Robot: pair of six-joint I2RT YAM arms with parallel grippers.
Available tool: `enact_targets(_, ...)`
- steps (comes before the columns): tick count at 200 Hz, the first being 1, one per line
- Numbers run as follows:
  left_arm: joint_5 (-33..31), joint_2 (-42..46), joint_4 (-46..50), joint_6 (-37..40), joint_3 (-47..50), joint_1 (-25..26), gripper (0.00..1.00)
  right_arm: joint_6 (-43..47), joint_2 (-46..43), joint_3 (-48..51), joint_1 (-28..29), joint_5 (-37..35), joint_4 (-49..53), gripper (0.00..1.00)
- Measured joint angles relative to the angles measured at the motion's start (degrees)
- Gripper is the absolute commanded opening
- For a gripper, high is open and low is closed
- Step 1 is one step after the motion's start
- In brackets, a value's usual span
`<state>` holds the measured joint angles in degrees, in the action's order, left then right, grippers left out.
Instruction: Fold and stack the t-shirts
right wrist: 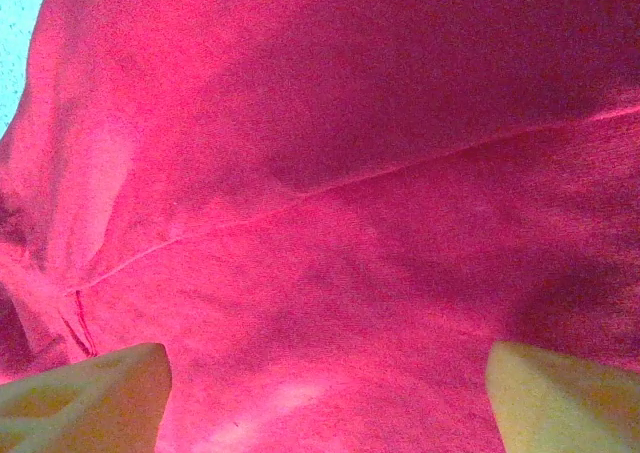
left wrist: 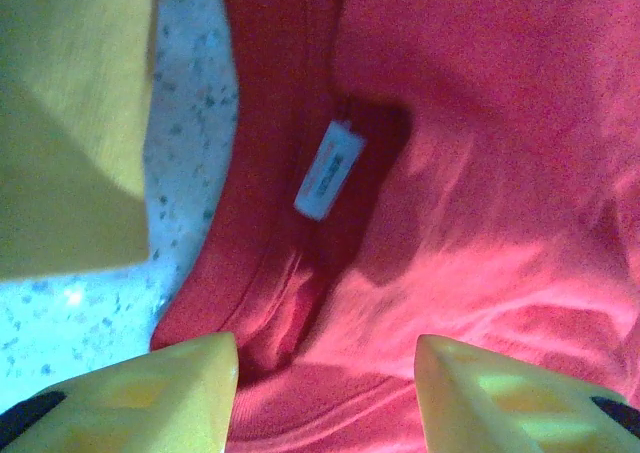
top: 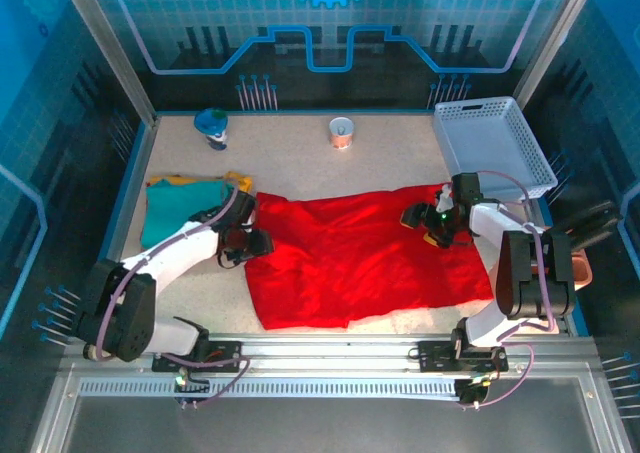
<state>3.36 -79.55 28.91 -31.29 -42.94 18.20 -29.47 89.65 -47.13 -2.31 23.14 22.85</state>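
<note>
Red t-shirt (top: 360, 258), soft and creased, lies spread across your speckled worktop (top: 300, 163), white neck label (left wrist: 330, 170) showing. Folded teal t-shirt (top: 180, 213) rests on the yellow-orange one (top: 165, 182). Your left pincer (left wrist: 325, 373) and right pincer (right wrist: 325, 383) both gape over red cloth. A white lattice basket (top: 495, 138) stands far right.

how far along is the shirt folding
Done: the teal shirt lies folded on the yellow-orange shirt at the left. In hand: the red shirt lies spread out, unfolded; the left hand is open over its collar label, the right hand open over its right side. Left: folding the red one and stacking it.
</note>
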Motion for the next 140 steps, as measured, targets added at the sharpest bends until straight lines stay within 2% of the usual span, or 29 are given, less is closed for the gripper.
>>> enact_targets(41, 2.9, -3.0, -4.4, -0.2, 0.7, 0.0, 0.39, 0.0, -0.1, 0.0, 0.0, -0.2, 0.3, 0.84)
enact_targets(82, 4.4, -2.7, -4.4, -1.4, 1.1, 0.0, 0.15, 0.0, -0.1, 0.0, 0.0, -0.3, 1.1, 0.84)
enact_targets(109, 5.3, 1.0, -1.7, -2.7, 1.1, 0.0, 0.01, 0.0, -0.1, 0.0, 0.0, -0.3, 1.1, 0.84)
enact_targets(140, 6.4, 5.5, 3.0, -4.0, 1.1, 0.0, 0.00, 0.0, -0.1, 0.0, 0.0, -0.3, 1.1, 0.83)
